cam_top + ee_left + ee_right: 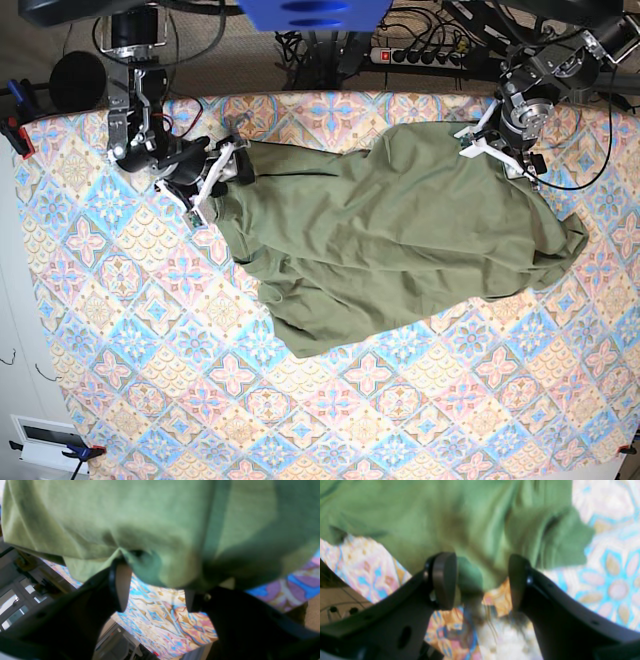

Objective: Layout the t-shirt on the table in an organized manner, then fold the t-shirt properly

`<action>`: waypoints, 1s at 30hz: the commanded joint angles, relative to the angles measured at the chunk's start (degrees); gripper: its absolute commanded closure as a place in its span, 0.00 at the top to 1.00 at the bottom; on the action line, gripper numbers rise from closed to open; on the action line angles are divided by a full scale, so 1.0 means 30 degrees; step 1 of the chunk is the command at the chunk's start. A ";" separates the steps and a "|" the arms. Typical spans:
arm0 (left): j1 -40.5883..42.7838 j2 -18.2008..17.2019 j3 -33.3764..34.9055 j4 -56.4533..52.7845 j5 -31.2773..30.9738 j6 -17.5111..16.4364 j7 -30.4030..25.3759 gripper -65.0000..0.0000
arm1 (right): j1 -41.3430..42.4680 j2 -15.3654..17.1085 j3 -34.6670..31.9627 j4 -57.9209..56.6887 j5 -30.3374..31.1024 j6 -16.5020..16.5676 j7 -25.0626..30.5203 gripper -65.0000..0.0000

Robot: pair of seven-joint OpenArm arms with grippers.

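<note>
Now both spread tools, left tool (497, 146) and right tool (212, 176), should pinch the t-shirt (390, 240) edges, then tension evenly toward three and nine o'clock.

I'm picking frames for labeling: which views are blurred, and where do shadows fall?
Right wrist view: soft throughout, t-shirt folds smeared near the right pincer. Left wrist view: also soft; a dark shadow falls across the cloth above the left pincer. Base view: sharp and evenly lit, table pattern crisp.
</note>
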 commanded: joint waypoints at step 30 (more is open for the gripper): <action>-0.7954 0.4319 0.2019 -0.0795 -0.0319 0.0156 -0.1530 0.00 | -0.0465 0.0153 0.0225 0.0430 0.0189 0.0115 0.0487 0.31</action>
